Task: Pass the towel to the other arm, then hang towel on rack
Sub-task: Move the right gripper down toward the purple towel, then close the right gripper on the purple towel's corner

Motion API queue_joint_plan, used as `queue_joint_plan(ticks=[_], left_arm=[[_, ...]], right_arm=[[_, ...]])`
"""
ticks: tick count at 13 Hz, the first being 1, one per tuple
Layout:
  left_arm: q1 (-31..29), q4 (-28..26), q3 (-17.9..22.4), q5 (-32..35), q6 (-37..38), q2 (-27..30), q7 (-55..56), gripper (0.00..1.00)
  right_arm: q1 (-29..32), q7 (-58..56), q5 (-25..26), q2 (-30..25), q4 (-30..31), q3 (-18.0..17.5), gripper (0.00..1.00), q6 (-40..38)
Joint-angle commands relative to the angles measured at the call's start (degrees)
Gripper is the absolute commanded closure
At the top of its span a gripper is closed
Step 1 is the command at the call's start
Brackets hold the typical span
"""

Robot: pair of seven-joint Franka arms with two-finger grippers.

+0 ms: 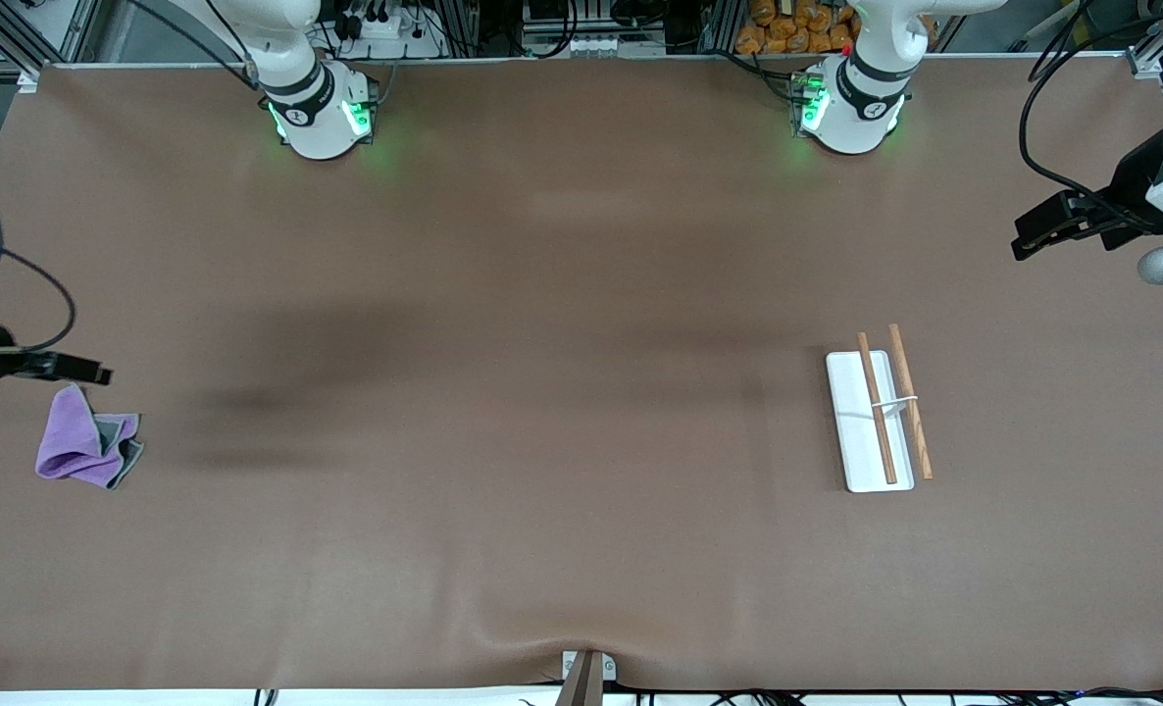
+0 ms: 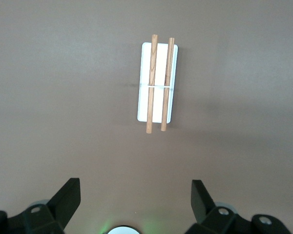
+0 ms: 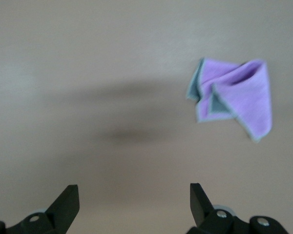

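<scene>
Both our grippers hang wide open: the right gripper (image 3: 132, 202) near the crumpled purple towel (image 1: 84, 450), the left gripper (image 2: 136, 200) waiting above the white, wooden-rodded rack (image 1: 880, 409). Pinching one loose fold risks the cloth slipping mid-handover.

No readable text

No lettering, label, brand, number or sign can be made out on anything in these views.

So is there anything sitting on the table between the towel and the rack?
Nothing visible. The towel lies crumpled at the right arm's end of the table and the rack stands toward the left arm's end, with only bare table between them. Both claws are open and empty.
</scene>
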State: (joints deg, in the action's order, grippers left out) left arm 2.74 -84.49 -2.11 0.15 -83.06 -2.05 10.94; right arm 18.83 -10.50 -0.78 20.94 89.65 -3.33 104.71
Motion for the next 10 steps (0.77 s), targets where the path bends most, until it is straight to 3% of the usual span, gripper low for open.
queue_joint_plan(ticks=[1, 5, 10], left_arm=[[-0.3, 0.4, -0.1, 0.3, 0.2, -0.1, -1.2, 0.00], [-0.2, 0.4, -0.2, 0.2, 0.4, 0.2, -1.3, 0.00], [-0.2, 0.4, -0.2, 0.2, 0.4, 0.3, -1.3, 0.00]], right_arm=[[5.7, -9.1, -0.4, 5.4, -1.0, -1.1, 0.00, 6.0], [7.4, -13.1, -0.6, 9.5, -1.2, -1.3, 0.00, 10.0], [9.7, -26.4, -6.6, 11.0, -1.7, -1.4, 0.00, 23.7]])
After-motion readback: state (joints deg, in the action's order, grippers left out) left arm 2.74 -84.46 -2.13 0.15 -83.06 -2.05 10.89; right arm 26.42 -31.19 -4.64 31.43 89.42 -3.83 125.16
